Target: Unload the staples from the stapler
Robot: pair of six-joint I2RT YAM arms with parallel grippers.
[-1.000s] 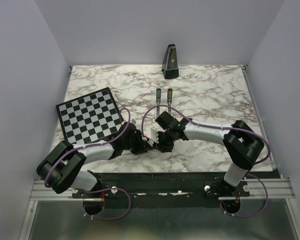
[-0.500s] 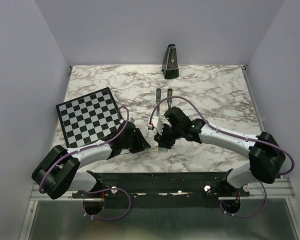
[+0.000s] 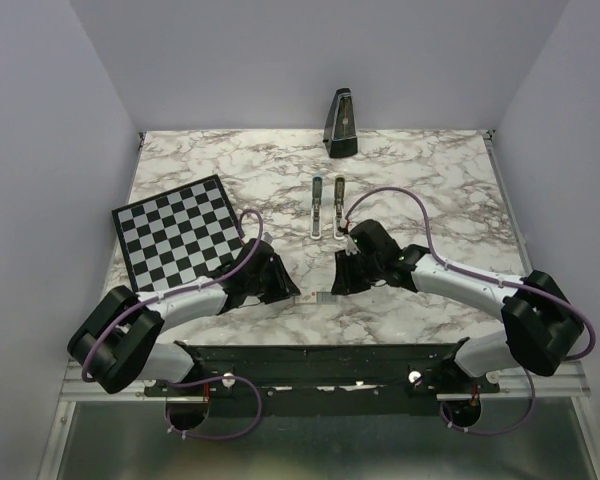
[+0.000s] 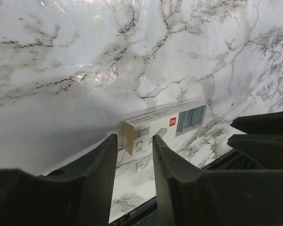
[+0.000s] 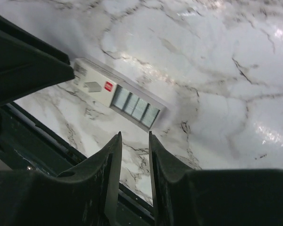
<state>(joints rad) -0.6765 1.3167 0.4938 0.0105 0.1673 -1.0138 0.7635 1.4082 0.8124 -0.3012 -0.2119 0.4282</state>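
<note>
My left gripper (image 3: 296, 292) and right gripper (image 3: 332, 288) point at each other low over the white, grey-veined marble tabletop (image 3: 430, 180). Between their tips lies a small flat white cardboard staple box (image 3: 315, 297) with a red label and a grey window.

From my left wrist, my left fingers (image 4: 101, 165) stand partly apart with nothing pinched. The box's (image 4: 165, 125) near end sits right at their tips, and I cannot tell whether it touches them. From my right wrist, my right fingers (image 5: 158, 160) are parted by a narrow gap showing only marble, and the box (image 5: 118, 96) lies flat just past them.

The stapler is apart from both grippers, in two pieces lying side by side beyond my right wrist: a narrow darker bar (image 3: 317, 206) and a narrow olive bar (image 3: 338, 208), each with a pale end.

Well beyond them stands a black pyramid-shaped metronome (image 3: 342, 123). A black-and-white checkered board (image 3: 177, 230) lies outward of my left arm.
</note>
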